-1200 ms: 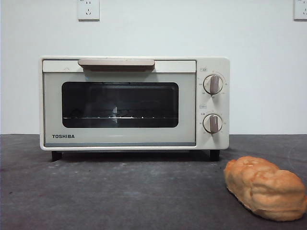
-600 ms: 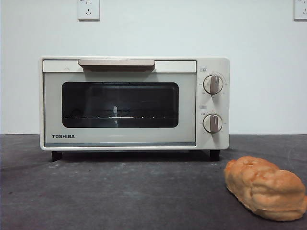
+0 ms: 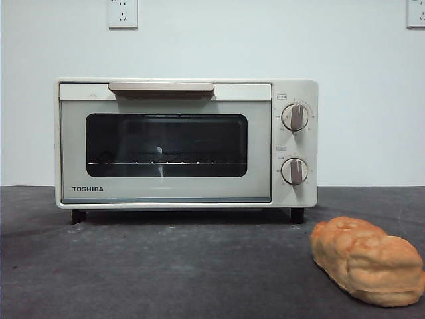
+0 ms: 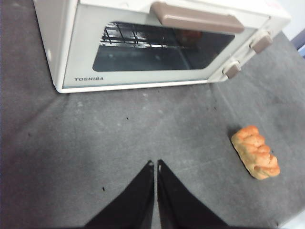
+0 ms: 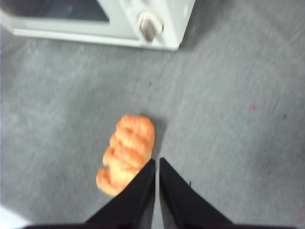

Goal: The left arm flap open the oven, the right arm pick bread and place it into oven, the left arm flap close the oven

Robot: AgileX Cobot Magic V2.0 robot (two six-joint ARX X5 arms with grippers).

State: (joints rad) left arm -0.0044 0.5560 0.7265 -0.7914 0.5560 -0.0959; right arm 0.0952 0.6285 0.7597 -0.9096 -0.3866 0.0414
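In the front view, the oven (image 3: 186,143) stood square on the dark table (image 3: 166,266) with its door shut and the bar handle (image 3: 161,88) running along the door's upper edge, which looked like the natural place for a gripper to hook and flap the door down; no arm showed in this view. The bread (image 3: 367,260) lay on the table in front of the oven and off toward its knob side, apart from it, so the swing of the door looked free. In the left wrist view, the left gripper (image 4: 156,164) hung above bare table in front of the oven door, its 2 jaws pressed together and holding nothing; the handle (image 4: 196,18) was well apart from it, and the bread (image 4: 256,152) lay on the oven's knob side, away from this gripper. By my reading, the door-opening step had not yet begun. In the right wrist view, the right gripper (image 5: 157,162) was poised over the bread (image 5: 126,153), its 2 jaws likewise clenched and empty, their tips just beside the loaf's edge, with the oven's lower knob (image 5: 149,26) farther on.
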